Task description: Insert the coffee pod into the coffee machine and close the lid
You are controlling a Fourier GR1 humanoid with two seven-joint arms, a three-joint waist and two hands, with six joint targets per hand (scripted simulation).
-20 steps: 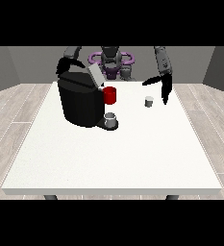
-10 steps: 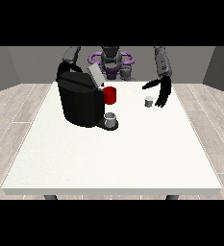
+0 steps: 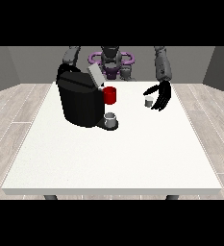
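A small pale coffee pod (image 3: 148,101) stands on the white table (image 3: 113,158), to the right of the black coffee machine (image 3: 80,102). The machine's grey lid (image 3: 94,76) is tilted up, open, above its red front part (image 3: 110,95). The hand at the view's right (image 3: 161,95) hangs just right of the pod with relaxed fingers spread, open, curving beside the pod; I cannot tell if it touches. The hand at the view's left (image 3: 64,70) is mostly hidden behind the machine's top back corner.
A grey cup (image 3: 111,119) sits on the machine's drip tray. The robot's torso (image 3: 111,61) stands behind the table's far edge. Bare table stretches from the machine towards the camera.
The hand at the view's right has come down and slightly towards the pod. The pod and the machine have stayed put; the arm at the view's left has moved down a little.
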